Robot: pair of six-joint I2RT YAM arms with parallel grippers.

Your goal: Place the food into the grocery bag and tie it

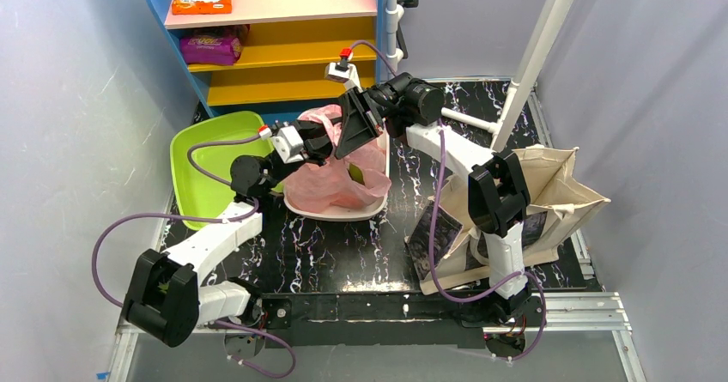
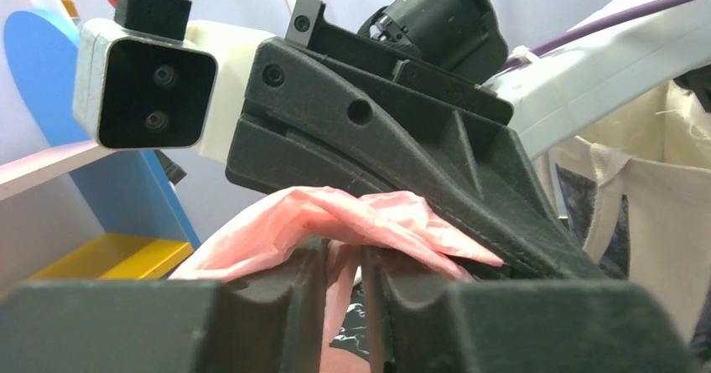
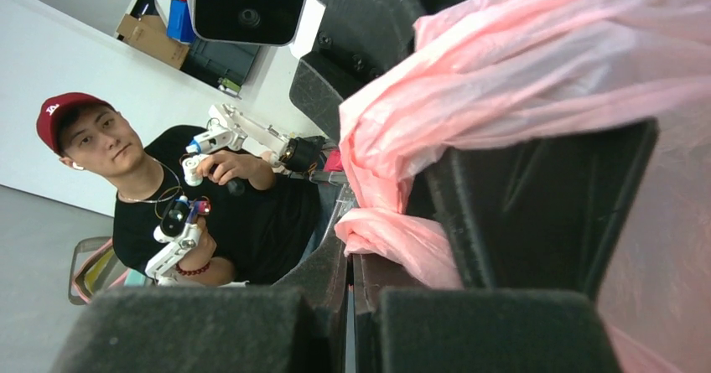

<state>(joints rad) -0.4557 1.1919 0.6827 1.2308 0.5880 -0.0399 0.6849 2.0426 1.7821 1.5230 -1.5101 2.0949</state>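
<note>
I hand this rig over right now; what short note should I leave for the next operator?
Grippers: the left gripper and the right gripper are each shut on the top of the bag.
Things: the bag sits on the white tray. A green piece shows through its film; other food is not visible.
Done: the bag's top is gathered.
Left: tie it; no knot shows.

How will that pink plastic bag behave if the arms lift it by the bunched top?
Probably floppy: the pink bag crumples into thin folds where the right gripper and left gripper pinch it. Likely bottom-heavy, since it bulges over the white tray with something green showing through. The thin film may slip or stretch in that grip.
</note>
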